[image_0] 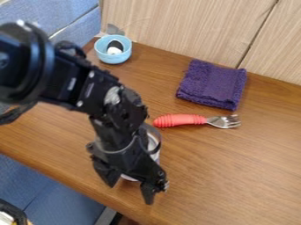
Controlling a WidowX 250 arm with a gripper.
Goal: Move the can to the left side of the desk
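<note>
Seen from fixed cam above | looking down at slant onto desk (235,154) | facing twd. wood-panel wall (176,30) behind | from rather near dist.

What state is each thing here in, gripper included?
Black two-finger gripper: open.
Pale cylindrical can: mostly hidden behind the gripper; upright.
Light blue round bowl: upright, holding a black-and-white item.
Purple cloth towel: folded.
Red-handled metal fork: lying flat.

Room beside fork (181,120); can (153,144) perhaps obstructs.
</note>
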